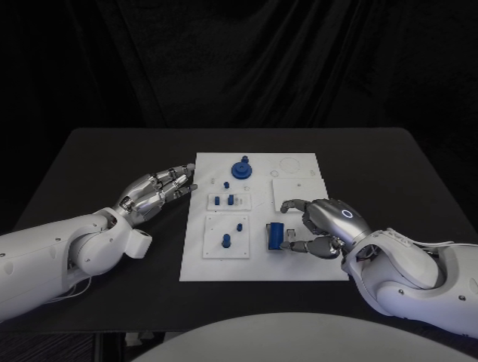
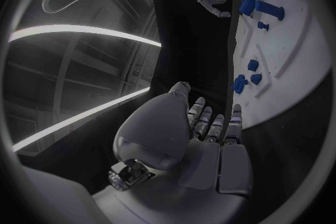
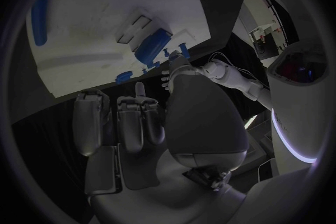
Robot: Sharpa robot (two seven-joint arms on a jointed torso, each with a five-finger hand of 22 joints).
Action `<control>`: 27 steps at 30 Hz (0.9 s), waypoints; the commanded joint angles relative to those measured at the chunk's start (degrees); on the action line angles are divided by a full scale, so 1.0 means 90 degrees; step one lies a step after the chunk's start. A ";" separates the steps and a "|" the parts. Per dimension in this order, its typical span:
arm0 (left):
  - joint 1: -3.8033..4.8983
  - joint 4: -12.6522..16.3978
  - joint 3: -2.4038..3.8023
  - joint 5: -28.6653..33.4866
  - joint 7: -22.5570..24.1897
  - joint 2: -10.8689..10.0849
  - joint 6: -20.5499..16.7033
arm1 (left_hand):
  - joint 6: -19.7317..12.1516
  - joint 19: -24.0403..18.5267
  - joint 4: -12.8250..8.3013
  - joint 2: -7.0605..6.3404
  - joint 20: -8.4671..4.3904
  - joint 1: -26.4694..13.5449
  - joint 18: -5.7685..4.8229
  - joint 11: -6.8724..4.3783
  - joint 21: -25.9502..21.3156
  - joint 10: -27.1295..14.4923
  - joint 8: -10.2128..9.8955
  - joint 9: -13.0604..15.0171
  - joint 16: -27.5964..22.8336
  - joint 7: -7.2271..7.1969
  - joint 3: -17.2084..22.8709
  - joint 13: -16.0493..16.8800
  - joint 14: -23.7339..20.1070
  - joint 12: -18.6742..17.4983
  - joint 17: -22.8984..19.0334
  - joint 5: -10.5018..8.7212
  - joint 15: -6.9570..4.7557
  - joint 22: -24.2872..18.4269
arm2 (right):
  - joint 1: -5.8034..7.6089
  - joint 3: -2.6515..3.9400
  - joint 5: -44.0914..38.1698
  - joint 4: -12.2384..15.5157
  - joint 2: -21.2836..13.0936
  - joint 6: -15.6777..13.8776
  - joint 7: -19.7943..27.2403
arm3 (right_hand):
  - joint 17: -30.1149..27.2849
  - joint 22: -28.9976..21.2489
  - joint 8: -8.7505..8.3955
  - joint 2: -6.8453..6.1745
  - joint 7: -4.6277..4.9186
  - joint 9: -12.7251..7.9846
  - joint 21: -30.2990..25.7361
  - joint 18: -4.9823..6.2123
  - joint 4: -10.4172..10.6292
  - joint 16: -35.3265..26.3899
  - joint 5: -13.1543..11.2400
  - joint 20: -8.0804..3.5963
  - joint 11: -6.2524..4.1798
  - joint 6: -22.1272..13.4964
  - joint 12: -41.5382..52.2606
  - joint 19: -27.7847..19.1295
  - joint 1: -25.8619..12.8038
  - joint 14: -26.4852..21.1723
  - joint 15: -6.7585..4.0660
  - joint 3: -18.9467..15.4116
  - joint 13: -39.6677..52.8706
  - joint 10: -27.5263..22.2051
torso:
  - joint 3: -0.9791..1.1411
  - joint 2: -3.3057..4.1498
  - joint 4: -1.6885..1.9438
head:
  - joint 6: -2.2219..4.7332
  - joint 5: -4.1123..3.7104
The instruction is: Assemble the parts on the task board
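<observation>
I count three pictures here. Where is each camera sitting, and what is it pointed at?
Head view: from the robot's head, looking down at the task board; both arms, left hand and right hand show.
Left wrist view: behind the left hand, facing the board's edge.
Right wrist view: behind the right hand, facing the board.
Shared: all show the board and blue parts; the left wrist view also catches the right hand.

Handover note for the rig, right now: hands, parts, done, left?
Left robot hand: open, over the table beside the board's left edge, holding nothing.
Right robot hand: fingers part open above the blue cylinder lying on the board; no contact.
Knob stands at the far end; small pegs stand mid-board and in the near left plate.
Left: seat the cylinder; other steps can't be judged.
</observation>
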 commanded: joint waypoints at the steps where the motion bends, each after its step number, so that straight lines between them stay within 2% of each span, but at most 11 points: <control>1: -0.0014 0.0018 0.0006 0.0029 0.0083 -0.0005 0.0065 | 0.0004 0.0039 -0.0003 -0.0004 -0.0017 0.0023 0.0065 0.0035 0.0024 -0.0017 0.0036 0.0007 0.0012 0.0013 0.0040 0.0008 0.0016 0.0021 0.0006 0.0043 0.0034 0.0007 | -0.0093 0.0004 -0.0410 -0.0047 0.0052 0.0031 -0.0095 | 0.1596 0.1350 0.0123 -0.0111 0.0014 -0.0013 -0.0029 0.0040 0.0009 -0.0023 -0.0158 0.0052 0.0050 -0.0113 0.0017 0.0120 -0.0093 0.0641 0.0045 -0.0069 0.1678 0.0675 | 0.0003 0.0003 -0.0002 | -0.0001 -0.0010; 3: -0.0016 0.0018 0.0006 0.0029 0.0082 -0.0007 0.0069 | 0.0004 0.0039 -0.0003 -0.0004 -0.0017 0.0023 0.0065 0.0035 0.0024 -0.0017 0.0036 0.0007 0.0012 0.0013 0.0040 0.0008 0.0016 0.0021 0.0006 0.0043 0.0034 0.0007 | -0.0128 0.0005 -0.0425 -0.0071 0.0080 -0.0014 -0.0126 | 0.1595 0.1351 0.0192 -0.0207 0.0034 -0.0009 -0.0026 0.0039 0.0014 -0.0023 -0.0342 0.0057 0.0064 -0.0164 0.0017 0.0123 -0.0223 0.0641 0.0053 -0.0160 0.1678 0.0675 | 0.0003 0.0001 0.0001 | -0.0001 -0.0014; 4: -0.0017 0.0018 0.0006 0.0029 0.0081 -0.0007 0.0072 | 0.0000 0.0038 -0.0004 -0.0003 -0.0016 0.0025 0.0065 0.0036 0.0023 -0.0018 0.0035 0.0006 0.0012 0.0013 0.0045 0.0008 0.0015 0.0020 0.0006 0.0045 0.0034 0.0002 | -0.0144 0.0005 -0.0431 -0.0085 0.0095 -0.0044 -0.0144 | 0.1606 0.1355 0.0314 -0.0296 0.0054 0.0012 -0.0015 0.0036 0.0015 -0.0017 -0.0672 0.0070 0.0083 -0.0239 0.0017 0.0130 -0.0403 0.0644 0.0071 -0.0227 0.1678 0.0675 | 0.0003 0.0001 0.0006 | -0.0001 -0.0015; 7: -0.0020 0.0018 0.0006 0.0029 0.0077 -0.0009 0.0078 | -0.0002 0.0037 -0.0004 -0.0003 -0.0016 0.0026 0.0065 0.0036 0.0023 -0.0019 0.0035 0.0006 0.0012 0.0013 0.0049 0.0008 0.0015 0.0019 0.0005 0.0047 0.0034 -0.0001 | -0.0170 0.0007 -0.0441 -0.0117 0.0125 -0.0062 -0.0208 | 0.1622 0.1359 0.0434 -0.0301 0.0063 0.0027 -0.0001 0.0033 0.0019 -0.0009 -0.0731 0.0081 0.0095 -0.0286 0.0017 0.0140 -0.0448 0.0650 0.0080 -0.0234 0.1678 0.0675 | 0.0007 0.0006 0.0011 | -0.0001 -0.0018; 11: -0.0023 0.0014 0.0006 0.0029 0.0069 -0.0007 0.0084 | -0.0002 0.0037 -0.0004 -0.0003 -0.0016 0.0026 0.0065 0.0036 0.0023 -0.0019 0.0035 0.0006 0.0012 0.0013 0.0049 0.0008 0.0015 0.0019 0.0005 0.0047 0.0034 -0.0001 | -0.0187 0.0008 -0.0448 -0.0151 0.0159 -0.0047 -0.0287 | 0.1615 0.1354 0.0592 -0.0279 0.0076 0.0046 -0.0018 0.0037 0.0018 -0.0013 -0.0724 0.0094 0.0111 -0.0312 0.0017 0.0133 -0.0501 0.0647 0.0094 -0.0219 0.1678 0.0675 | 0.0012 0.0012 0.0000 | -0.0001 -0.0016; 14: -0.0025 0.0011 0.0006 0.0029 0.0064 -0.0004 0.0089 | -0.0002 0.0037 -0.0004 -0.0003 -0.0016 0.0026 0.0065 0.0036 0.0023 -0.0019 0.0035 0.0006 0.0012 0.0013 0.0049 0.0008 0.0015 0.0019 0.0005 0.0047 0.0034 -0.0001 | -0.0194 0.0009 -0.0451 -0.0176 0.0191 -0.0001 -0.0352 | 0.1608 0.1348 0.0782 -0.0217 0.0080 0.0066 -0.0034 0.0042 0.0015 -0.0016 -0.0656 0.0107 0.0120 -0.0328 0.0017 0.0126 -0.0484 0.0646 0.0104 -0.0163 0.1678 0.0675 | 0.0006 0.0011 0.0010 | -0.0001 -0.0035; 15: -0.0025 0.0010 0.0006 0.0029 0.0063 -0.0003 0.0091 | -0.0002 0.0037 -0.0004 -0.0003 -0.0016 0.0026 0.0065 0.0036 0.0023 -0.0019 0.0035 0.0006 0.0012 0.0013 0.0049 0.0008 0.0015 0.0019 0.0005 0.0047 0.0034 -0.0001 | -0.0195 0.0009 -0.0451 -0.0182 0.0198 0.0008 -0.0364 | 0.1592 0.1340 0.0907 -0.0174 0.0084 0.0069 -0.0058 0.0048 0.0016 -0.0024 -0.0523 0.0116 0.0130 -0.0364 0.0017 0.0113 -0.0436 0.0640 0.0111 -0.0119 0.1678 0.0675 | 0.0007 0.0013 0.0010 | -0.0001 -0.0036; 19: -0.0027 0.0007 0.0006 0.0029 0.0056 0.0004 0.0098 | -0.0002 0.0037 -0.0004 -0.0003 -0.0016 0.0026 0.0065 0.0036 0.0023 -0.0019 0.0035 0.0006 0.0012 0.0013 0.0049 0.0008 0.0015 0.0019 0.0005 0.0047 0.0034 -0.0001 | -0.0199 0.0010 -0.0453 -0.0222 0.0248 0.0088 -0.0448 | 0.1571 0.1325 0.1168 -0.0073 0.0088 0.0048 -0.0102 0.0059 0.0004 -0.0035 -0.0244 0.0128 0.0135 -0.0458 0.0017 0.0091 -0.0331 0.0634 0.0122 -0.0039 0.1678 0.0675 | 0.0005 0.0013 0.0015 | -0.0001 -0.0037; 20: -0.0027 0.0007 0.0006 0.0029 0.0054 0.0005 0.0099 | -0.0002 0.0037 -0.0004 -0.0003 -0.0016 0.0026 0.0065 0.0036 0.0023 -0.0019 0.0035 0.0006 0.0012 0.0013 0.0049 0.0008 0.0015 0.0019 0.0005 0.0047 0.0034 -0.0001 | -0.0199 0.0010 -0.0453 -0.0229 0.0256 0.0099 -0.0461 | 0.1571 0.1325 0.1168 -0.0073 0.0088 0.0048 -0.0102 0.0059 0.0004 -0.0035 -0.0244 0.0128 0.0135 -0.0458 0.0017 0.0091 -0.0331 0.0634 0.0122 -0.0039 0.1678 0.0675 | 0.0005 0.0011 0.0014 | -0.0001 -0.0038; 21: -0.0028 0.0006 0.0006 0.0029 0.0053 0.0006 0.0100 | -0.0002 0.0037 -0.0004 -0.0003 -0.0016 0.0026 0.0065 0.0036 0.0023 -0.0019 0.0035 0.0006 0.0012 0.0013 0.0049 0.0008 0.0015 0.0019 0.0005 0.0047 0.0034 -0.0001 | -0.0199 0.0010 -0.0453 -0.0239 0.0266 0.0113 -0.0478 | 0.1564 0.1319 0.1259 -0.0037 0.0090 0.0035 -0.0122 0.0064 0.0006 -0.0039 -0.0131 0.0132 0.0140 -0.0489 0.0017 0.0080 -0.0285 0.0631 0.0124 -0.0008 0.1678 0.0675 | 0.0005 0.0014 0.0014 | -0.0001 -0.0038; 27: -0.0030 0.0001 0.0006 0.0029 0.0038 0.0012 0.0113 | -0.0002 0.0037 -0.0004 -0.0003 -0.0016 0.0026 0.0065 0.0036 0.0023 -0.0019 0.0035 0.0006 0.0012 0.0013 0.0049 0.0008 0.0015 0.0019 0.0005 0.0047 0.0034 -0.0001 | -0.0202 0.0012 -0.0454 -0.0311 0.0343 0.0185 -0.0553 | 0.1542 0.1301 0.1518 0.0066 0.0093 -0.0027 -0.0176 0.0077 -0.0008 -0.0050 0.0134 0.0141 0.0149 -0.0589 0.0017 0.0053 -0.0161 0.0624 0.0133 0.0077 0.1678 0.0675 | -0.0001 0.0008 0.0011 | -0.0001 -0.0026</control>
